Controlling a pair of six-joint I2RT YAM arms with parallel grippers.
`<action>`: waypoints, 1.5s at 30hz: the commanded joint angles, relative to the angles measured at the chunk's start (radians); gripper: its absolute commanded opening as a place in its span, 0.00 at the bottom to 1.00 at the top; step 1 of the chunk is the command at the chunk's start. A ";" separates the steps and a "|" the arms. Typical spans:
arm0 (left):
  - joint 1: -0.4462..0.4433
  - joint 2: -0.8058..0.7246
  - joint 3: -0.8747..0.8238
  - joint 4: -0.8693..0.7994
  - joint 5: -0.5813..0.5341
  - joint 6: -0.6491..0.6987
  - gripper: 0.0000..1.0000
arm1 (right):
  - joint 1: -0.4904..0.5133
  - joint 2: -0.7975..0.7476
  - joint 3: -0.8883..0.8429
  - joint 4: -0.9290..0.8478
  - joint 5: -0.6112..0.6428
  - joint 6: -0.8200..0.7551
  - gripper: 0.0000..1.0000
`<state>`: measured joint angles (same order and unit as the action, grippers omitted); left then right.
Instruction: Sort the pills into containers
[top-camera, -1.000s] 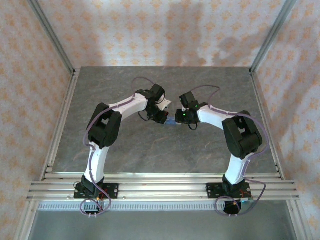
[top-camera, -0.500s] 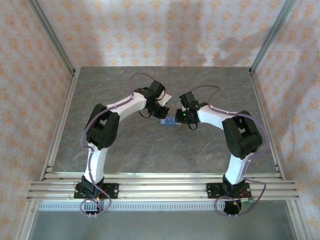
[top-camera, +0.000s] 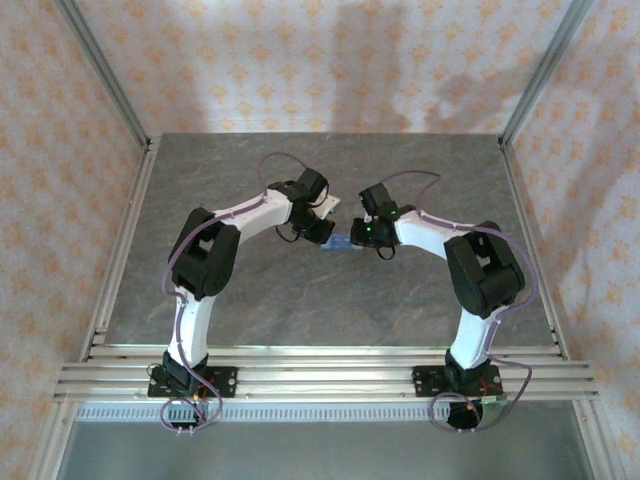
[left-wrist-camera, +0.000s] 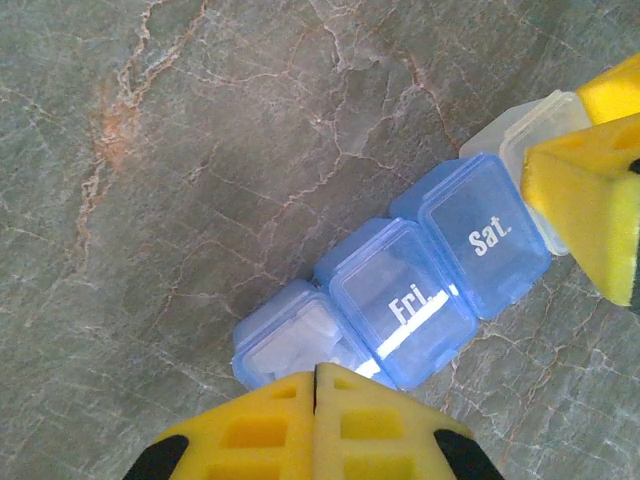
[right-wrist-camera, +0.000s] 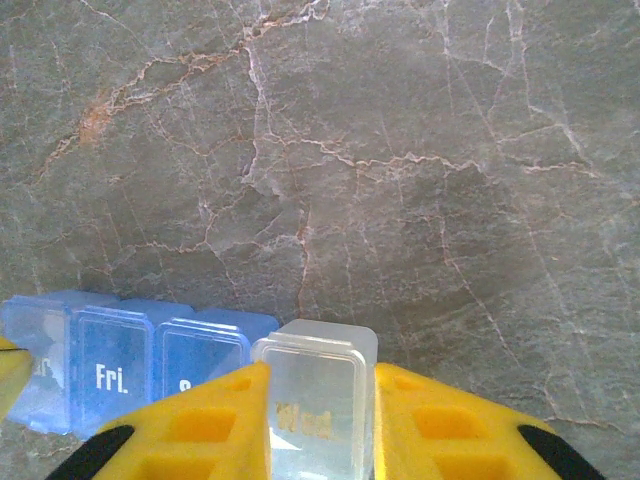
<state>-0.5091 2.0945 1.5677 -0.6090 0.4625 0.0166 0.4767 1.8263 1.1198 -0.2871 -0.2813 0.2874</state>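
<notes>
The pill box (left-wrist-camera: 420, 290), a blue strip w/ lids marked Fri. and Sat., lies flat on the bench (left-wrist-camera: 180, 150), about midway btwn the two arms. The R hand (right-wrist-camera: 320, 385) pinches the clear compartment (right-wrist-camera: 316, 345) at one end of the row, just beside Sat. and touching it. That grip prob. anchors the row so it can't slide while the other arm works. The L hand (left-wrist-camera: 315, 385) has its fingers pressed together w/ nothing btwn them, tip right at the end cell (left-wrist-camera: 290, 345) next to Fri. Closed like that it makes one narrow point, likely for pressing or nudging a lid rather than grasping. Something whitish shows in that cell; pill or lid flap, can't tell. Fri. and Sat. lids look shut.
</notes>
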 joint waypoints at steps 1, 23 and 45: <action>-0.005 -0.033 -0.012 0.005 -0.017 0.002 0.00 | -0.001 0.054 -0.039 -0.056 0.018 0.005 0.27; -0.044 -0.025 -0.053 -0.005 -0.091 0.015 0.00 | -0.001 0.057 -0.039 -0.053 0.019 0.006 0.27; -0.071 -0.051 -0.119 0.085 -0.126 -0.040 0.00 | -0.001 0.055 -0.009 -0.073 0.015 0.010 0.27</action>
<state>-0.5697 2.0281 1.4406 -0.4671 0.3576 -0.0101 0.4755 1.8278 1.1210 -0.2844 -0.2810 0.2951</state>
